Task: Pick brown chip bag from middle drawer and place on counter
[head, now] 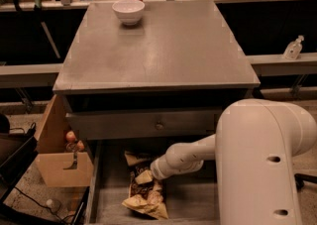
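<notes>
The grey counter (pixel 163 55) fills the upper view. Below its front edge the middle drawer (pixel 198 200) stands pulled open. The white arm (pixel 188 157) reaches into it from the right. The brown chip bag (pixel 146 198) lies crumpled on the drawer floor, below the counter's left half, dark brown with tan-yellow ends. The claw (pixel 144 176) sits down on the bag's middle; I cannot tell whether it is open or closed. A white bowl (pixel 128 11) stands at the counter's far edge.
</notes>
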Available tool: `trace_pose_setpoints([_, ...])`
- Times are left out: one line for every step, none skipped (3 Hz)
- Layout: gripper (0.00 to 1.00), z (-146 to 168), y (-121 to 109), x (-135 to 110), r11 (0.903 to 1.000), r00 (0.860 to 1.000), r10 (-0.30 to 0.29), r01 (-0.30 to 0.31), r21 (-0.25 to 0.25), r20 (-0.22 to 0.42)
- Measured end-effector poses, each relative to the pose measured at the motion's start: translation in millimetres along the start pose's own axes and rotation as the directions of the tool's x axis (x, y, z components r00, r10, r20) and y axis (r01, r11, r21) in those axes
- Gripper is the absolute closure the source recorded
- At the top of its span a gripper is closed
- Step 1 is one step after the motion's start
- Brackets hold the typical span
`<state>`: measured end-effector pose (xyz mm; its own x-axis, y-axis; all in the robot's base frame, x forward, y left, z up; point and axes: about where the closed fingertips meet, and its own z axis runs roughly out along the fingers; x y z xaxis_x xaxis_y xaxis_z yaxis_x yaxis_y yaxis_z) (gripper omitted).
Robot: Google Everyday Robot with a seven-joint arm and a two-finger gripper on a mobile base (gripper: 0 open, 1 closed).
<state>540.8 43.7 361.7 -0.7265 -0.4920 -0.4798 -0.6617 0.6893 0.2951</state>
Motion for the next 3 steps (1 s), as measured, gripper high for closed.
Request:
trace_pose_setpoints([0.7, -2.4, 0.8, -1.4, 1.0, 1.0, 0.0, 0.0, 0.0, 0.0])
trace_pose_setpoints([0.93, -3.9, 1.4, -2.2, 1.0, 1.0, 0.0, 0.0, 0.0, 0.0])
trace_pose_setpoints([1.0, -4.6, 1.7, -2.6, 1.0, 1.0, 0.0, 0.0, 0.0, 0.0])
